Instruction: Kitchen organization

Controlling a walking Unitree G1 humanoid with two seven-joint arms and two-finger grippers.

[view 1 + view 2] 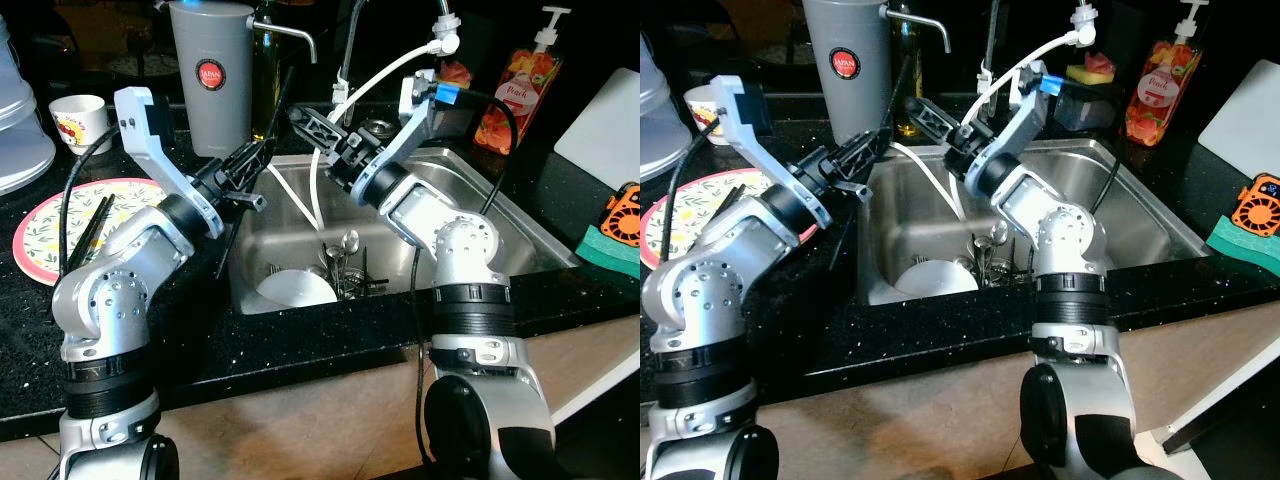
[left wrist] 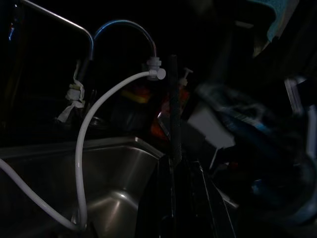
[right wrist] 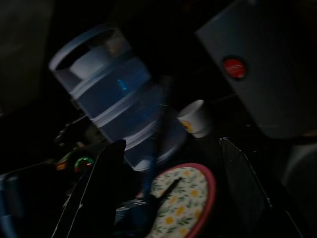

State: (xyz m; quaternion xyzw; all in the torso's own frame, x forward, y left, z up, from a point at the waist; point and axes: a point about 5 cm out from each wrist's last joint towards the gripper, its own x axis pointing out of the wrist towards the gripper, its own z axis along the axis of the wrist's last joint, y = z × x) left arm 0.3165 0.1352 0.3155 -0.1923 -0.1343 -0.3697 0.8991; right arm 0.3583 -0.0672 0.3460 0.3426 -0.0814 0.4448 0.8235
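Note:
My left gripper (image 1: pixel 245 175) hovers at the sink's left rim, shut on a long black chopstick (image 1: pixel 275 115) that slants up toward the grey pitcher. The left wrist view shows that chopstick (image 2: pixel 172 114) standing upright before the faucet. My right gripper (image 1: pixel 305 120) reaches leftward over the sink (image 1: pixel 470 195), close to the stick's upper part. Seen from the right wrist, its fingers (image 3: pixel 99 188) are spread open with the blurred chopstick (image 3: pixel 158 119) between them, untouched as far as I can tell. A floral plate (image 1: pixel 45 225) on the left counter carries more black chopsticks (image 1: pixel 98 215).
A white bowl (image 1: pixel 295 288) and spoons (image 1: pixel 345 250) lie in the sink, and a white hose (image 1: pixel 375 70) loops from the faucet. Behind stand a grey pitcher (image 1: pixel 210 75), a small cup (image 1: pixel 78 120) and a soap bottle (image 1: pixel 512 95). A green sponge (image 1: pixel 605 250) rests at the right.

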